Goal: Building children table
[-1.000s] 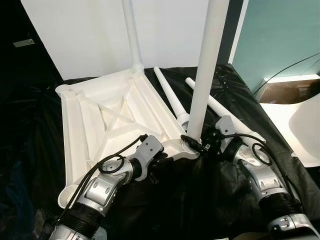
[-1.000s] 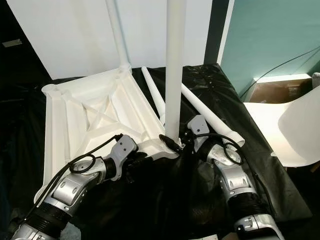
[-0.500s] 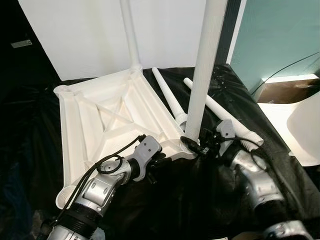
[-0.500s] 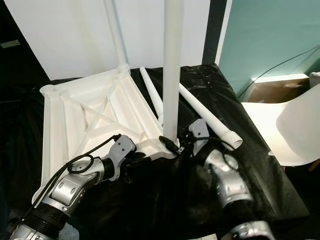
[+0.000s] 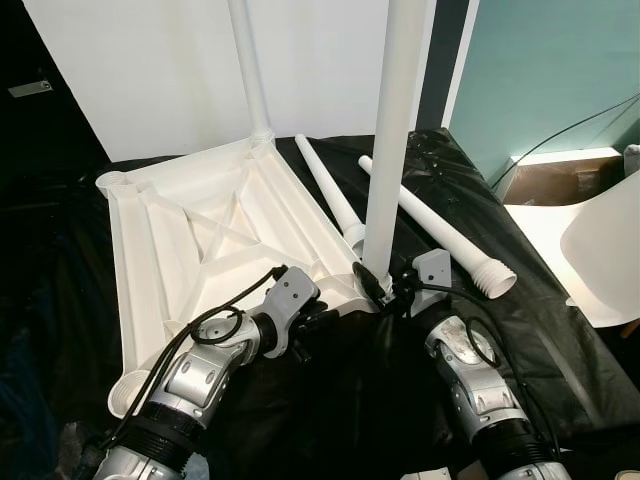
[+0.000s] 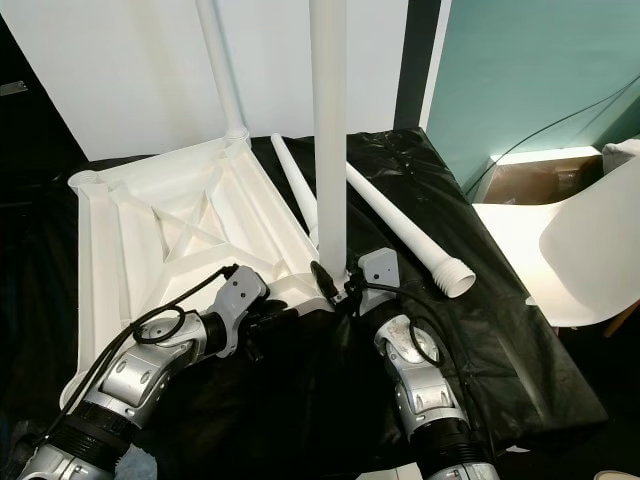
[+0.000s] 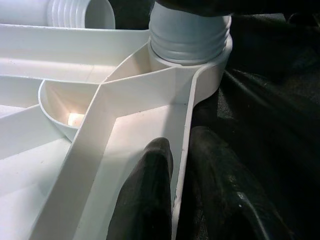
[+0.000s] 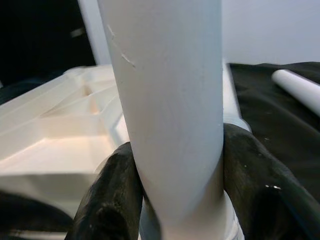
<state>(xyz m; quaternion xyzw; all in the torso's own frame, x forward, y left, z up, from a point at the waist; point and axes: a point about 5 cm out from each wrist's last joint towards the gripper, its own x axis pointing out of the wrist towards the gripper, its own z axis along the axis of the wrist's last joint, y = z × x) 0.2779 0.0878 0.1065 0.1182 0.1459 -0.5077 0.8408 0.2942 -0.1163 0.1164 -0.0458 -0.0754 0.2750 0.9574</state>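
A white plastic table top (image 5: 200, 240) lies upside down on black cloth. One white leg (image 5: 247, 70) stands in its far corner socket. A second leg (image 5: 392, 130) stands nearly upright in the near right corner socket, its threaded end (image 7: 190, 32) seated in the collar. My right gripper (image 5: 378, 285) is shut on this leg just above the socket, with the black fingers (image 8: 112, 200) on both sides of the tube (image 8: 170, 100). My left gripper (image 5: 318, 318) is shut on the table top's rim (image 7: 182, 140) next to that corner. Two loose legs (image 5: 325, 180) (image 5: 440, 225) lie beyond.
A white chair (image 5: 605, 250) stands at the right, off the edge of the black cloth (image 5: 380, 400). A cardboard box (image 5: 550, 180) with a cable sits by the teal wall. A white board (image 5: 150, 70) rises behind the table top.
My right forearm has swung in closer under the upright leg while still gripping its base, and the leg stands a little straighter. The left gripper keeps its hold on the rim.
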